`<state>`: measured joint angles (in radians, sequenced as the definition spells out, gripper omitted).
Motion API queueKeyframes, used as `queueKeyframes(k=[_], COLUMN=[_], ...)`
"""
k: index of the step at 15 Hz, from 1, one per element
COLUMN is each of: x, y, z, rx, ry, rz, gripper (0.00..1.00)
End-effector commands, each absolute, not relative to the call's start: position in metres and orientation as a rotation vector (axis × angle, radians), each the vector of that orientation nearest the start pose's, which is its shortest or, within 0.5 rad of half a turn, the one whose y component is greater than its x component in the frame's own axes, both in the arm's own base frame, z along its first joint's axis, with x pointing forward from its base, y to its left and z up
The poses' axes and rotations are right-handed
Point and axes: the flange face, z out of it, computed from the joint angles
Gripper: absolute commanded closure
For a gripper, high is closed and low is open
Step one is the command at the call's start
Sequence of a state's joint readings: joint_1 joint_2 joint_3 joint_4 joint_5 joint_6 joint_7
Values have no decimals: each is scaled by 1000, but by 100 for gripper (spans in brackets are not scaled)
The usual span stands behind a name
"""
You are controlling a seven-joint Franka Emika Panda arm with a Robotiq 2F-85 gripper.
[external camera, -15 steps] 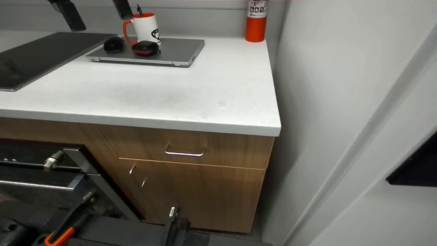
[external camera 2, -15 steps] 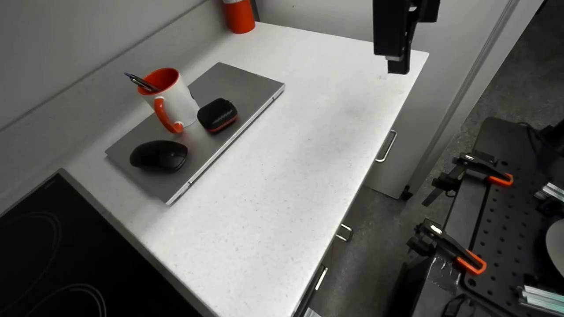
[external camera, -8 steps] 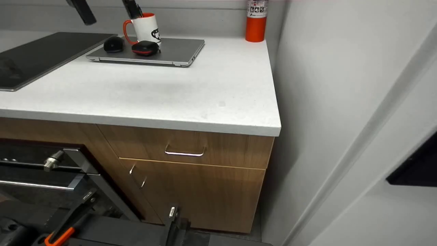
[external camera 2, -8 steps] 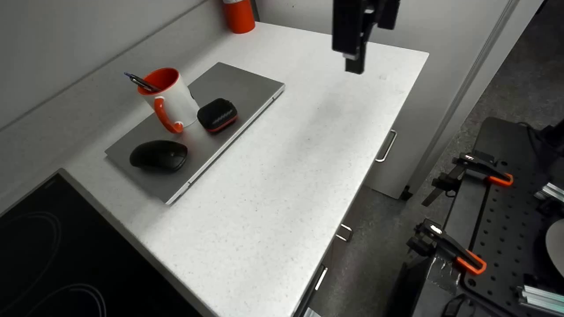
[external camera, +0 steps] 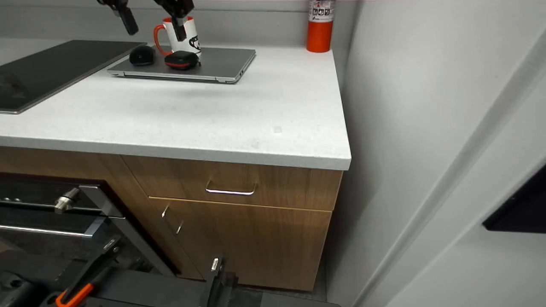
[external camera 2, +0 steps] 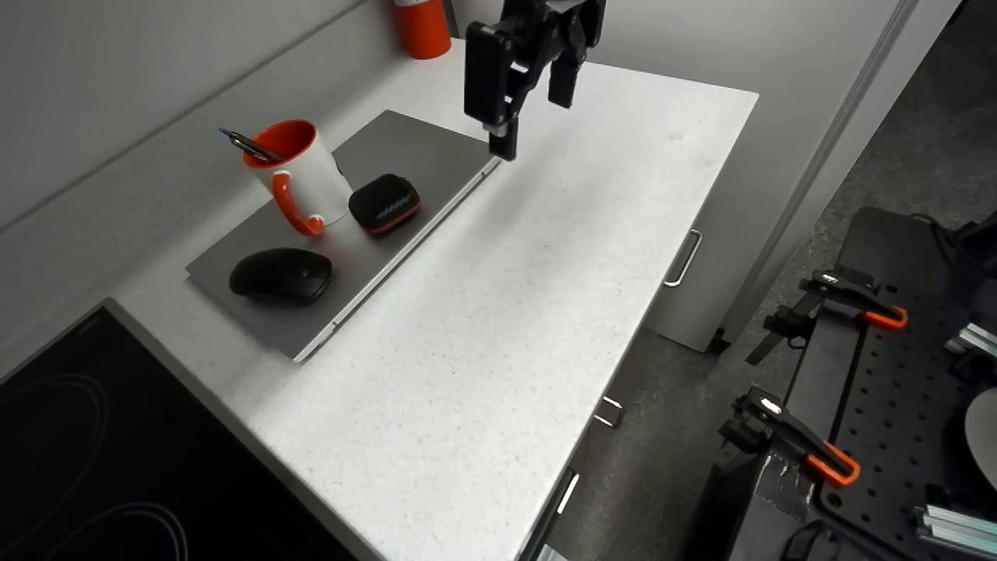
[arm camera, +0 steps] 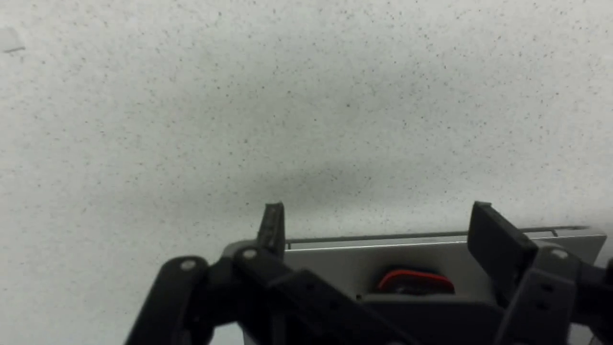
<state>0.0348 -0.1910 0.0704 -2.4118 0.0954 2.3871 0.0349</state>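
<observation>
My gripper (arm camera: 378, 206) is open, its fingers wide apart with nothing between them. It hangs above the counter by the laptop's front edge. The closed grey laptop (external camera 2: 436, 148) lies flat. On it rest a black case with a red rim (external camera 2: 384, 204), a black mouse (external camera 2: 280, 276) and a white mug (external camera 2: 323, 187) with orange inside and handle. A pen (external camera 2: 251, 146) leans in the mug. In the wrist view the case (arm camera: 415, 281) shows beyond the fingers, partly hidden by the gripper body. In an exterior view a finger of the gripper (external camera: 155, 30) overlaps the mug.
A black cooktop (external camera 2: 62, 436) adjoins the white counter (external camera 2: 467, 351). A red cylinder (external camera: 319, 36) stands at the back corner near the side wall (external camera: 409, 106). Below the counter is a wooden drawer with a metal handle (external camera: 230, 191). Orange-handled clamps (external camera 2: 833, 463) sit on the robot's base.
The gripper has travelled over the counter toward the laptop, and more of it shows in both exterior views. It has stayed open. The laptop and the things on it have not moved.
</observation>
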Motion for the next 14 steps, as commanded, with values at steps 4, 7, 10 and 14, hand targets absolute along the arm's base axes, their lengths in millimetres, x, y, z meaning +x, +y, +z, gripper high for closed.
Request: queueKeyframes(k=[4, 7, 10, 14], x=[482, 493, 511, 544], y=[51, 58, 71, 90], z=[402, 401, 412, 422], rx=[-3056, -3009, -2903, -2794], ry=[-14, 61, 140, 221], rz=[-249, -346, -501, -703], gripper=[0, 0, 0, 0])
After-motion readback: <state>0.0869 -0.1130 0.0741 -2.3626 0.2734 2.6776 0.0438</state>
